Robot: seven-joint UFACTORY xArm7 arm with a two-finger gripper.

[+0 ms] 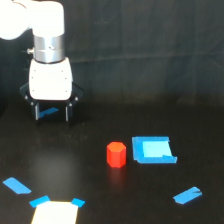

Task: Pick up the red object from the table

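Running off the top left corner, the arm (30, 22) is showing only its last white link, a silver collar and the white wrist block. Below that block the end effector (52, 112) is hanging with two dark fingers (36, 111) pointing down, standing apart with a clear gap between them and holding nothing. A strip of blue tape (48, 112) is showing through that gap, though whether it is lying on the desk behind or just under the fingertips is hard to tell. The whole view is soft and blurred, so finger detail is not readable.

The red block (116, 153) is sitting upright on the desk (90, 190), well apart from the end effector, below it in the picture and toward the exterior view's right. Just beside the block, on the far side from the end effector, a blue square patch (153, 149) is lying flat, with a paler centre.

Along the bottom edge a pale square (55, 213) with blue tape corners is being cut off by the frame. Two loose blue strips are lying near it: one (16, 186) under the end effector's side, one (187, 195) far off toward the exterior view's right.

The desk is matte black, catching a faint sheen near the pale square. Behind it a dark backdrop (150, 45) is filling the rest of the scene.
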